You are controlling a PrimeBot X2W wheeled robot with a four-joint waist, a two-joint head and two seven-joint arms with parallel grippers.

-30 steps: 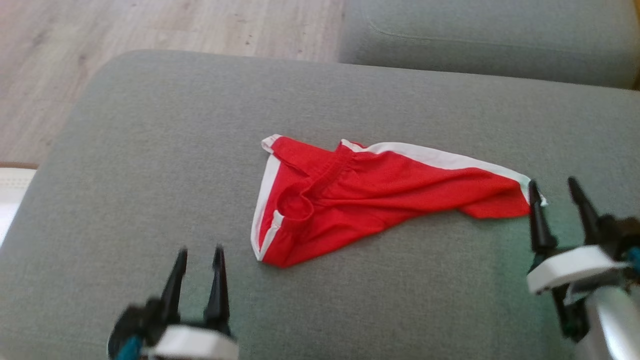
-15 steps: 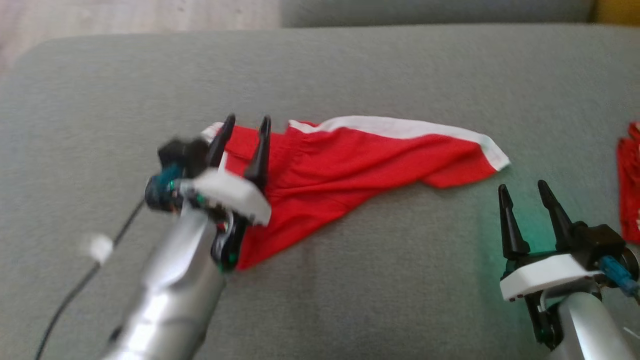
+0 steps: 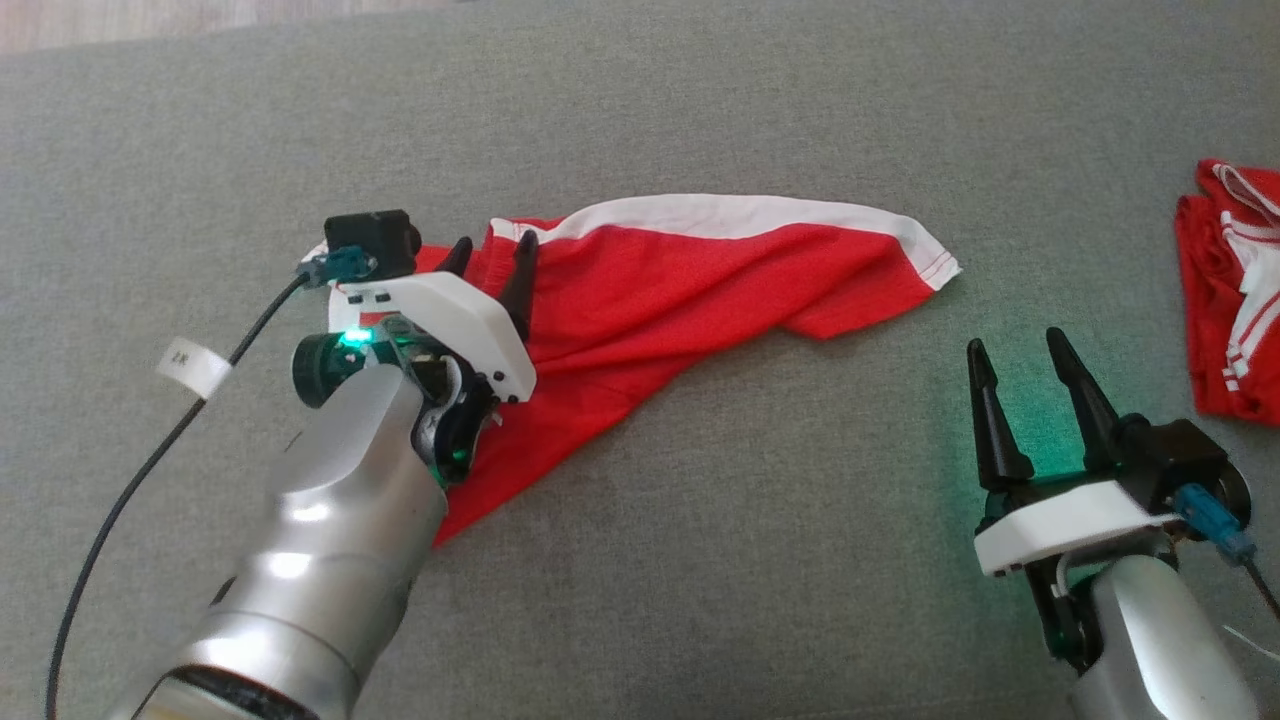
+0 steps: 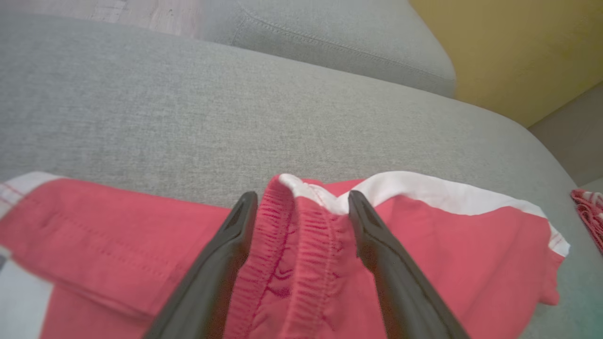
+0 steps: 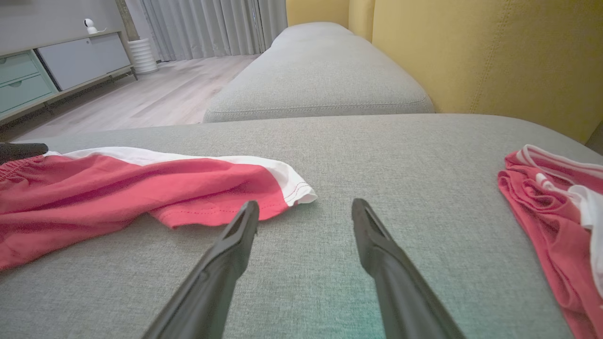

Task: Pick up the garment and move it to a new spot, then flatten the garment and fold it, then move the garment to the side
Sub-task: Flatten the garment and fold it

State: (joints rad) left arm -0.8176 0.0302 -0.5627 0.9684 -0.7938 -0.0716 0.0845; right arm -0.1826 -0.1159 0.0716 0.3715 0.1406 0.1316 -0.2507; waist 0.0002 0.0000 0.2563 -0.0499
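1 pair of red shorts [image 3: 720,290], white-trimmed, crumpled midway across the grey sofa cushion [image 3: 700,580]. Elastic waistband [image 4: 301,254] straddled by left gripper [image 3: 495,245], released and wide, probably poised to pinch it for the lift. Right gripper [image 3: 1015,340] likewise spread, empty, hovering near the leg hem. Another red garment [image 3: 1230,300] well apart, rightward.

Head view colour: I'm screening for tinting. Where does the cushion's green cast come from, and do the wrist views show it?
Head view: green pools on the cushion beside the right gripper, probably its own light. Right wrist view: faint green at the bottom. Left wrist view: slight, lower right.
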